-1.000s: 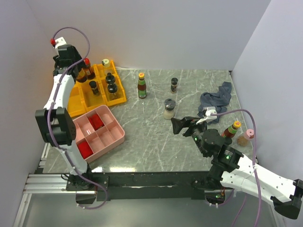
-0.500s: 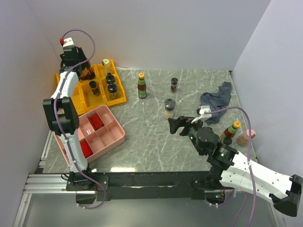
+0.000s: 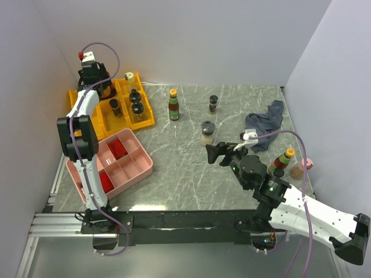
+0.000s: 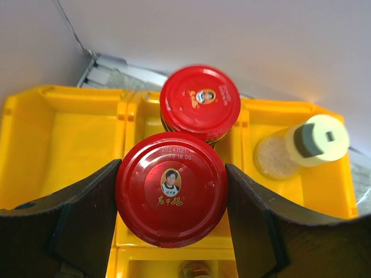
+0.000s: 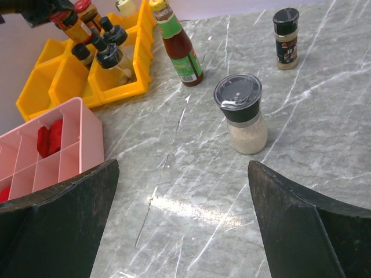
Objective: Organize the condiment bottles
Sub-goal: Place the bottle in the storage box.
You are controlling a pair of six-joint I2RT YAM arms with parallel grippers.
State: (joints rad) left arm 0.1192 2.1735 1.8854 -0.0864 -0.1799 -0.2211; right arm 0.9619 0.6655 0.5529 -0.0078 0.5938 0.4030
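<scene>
My left gripper [image 3: 94, 80] is shut on a red-lidded sauce jar [image 4: 171, 188] and holds it over the yellow bins [image 4: 58, 133] at the back left. A second red-lidded jar [image 4: 200, 103] stands in the bin just behind it, and a pale cream-capped shaker [image 4: 313, 139] is to its right. My right gripper [image 3: 215, 154] is open and empty above the marble, short of a black-capped pale grinder [image 5: 242, 113]. A yellow-capped green-labelled bottle [image 5: 177, 46] and a black-capped spice jar [image 5: 285, 37] stand farther back.
Several black-capped bottles [image 3: 136, 104] stand in the yellow bins [image 3: 148, 119]. A pink tray [image 3: 142, 168] with red blocks lies at the front left. A dark cloth [image 3: 264, 124], another yellow-capped bottle [image 3: 284, 157] and a pink-lidded jar [image 3: 301, 168] are at the right.
My left gripper has moved right and toward the back yellow bin with the red-lidded jar. My right gripper shifted slightly left, then stayed still.
</scene>
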